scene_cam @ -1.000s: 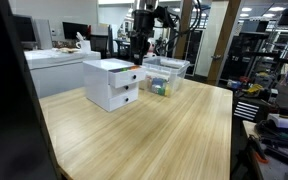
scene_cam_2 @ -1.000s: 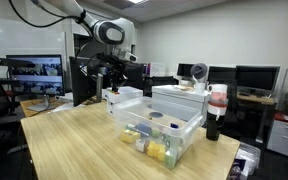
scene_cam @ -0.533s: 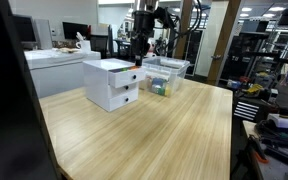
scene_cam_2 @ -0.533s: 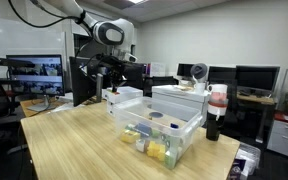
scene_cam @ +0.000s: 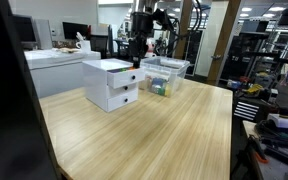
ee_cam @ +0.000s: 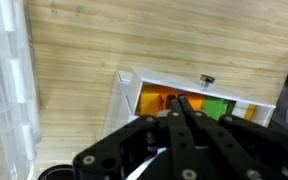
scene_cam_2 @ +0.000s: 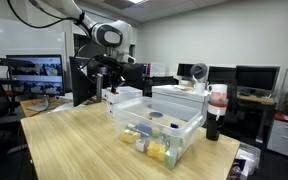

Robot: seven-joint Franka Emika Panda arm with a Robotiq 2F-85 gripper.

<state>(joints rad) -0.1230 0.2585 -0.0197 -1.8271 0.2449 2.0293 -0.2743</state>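
– Bin (ee_cam: 4, 70) of clear plastic is sitting at far left of wrist view; table (ee_cam: 94, 40) is showing bare wood beside it; what's coming next?
– Drawer (ee_cam: 132, 92) is standing open right of centre, w/ orange item (ee_cam: 154, 103) and green item (ee_cam: 216, 108) lying inside; gripper (ee_cam: 178, 102) is dipping into it, jaws pressing together, nothing visibly pinched btwn them.
– Handling?
– Am guessing thin white plastic; light, stiff, smooth-sided, prob. sliding easily and jamming if pushed off-centre; knob (ee_cam: 206, 79) on front panel is looking like the only real hold; it's small, so pads should be closing squarely on it.
– Ext. views agreeing?
– Yes; in an exterior view the gripper is dipping into the open top drawer of the white drawer unit (scene_cam: 109, 85).
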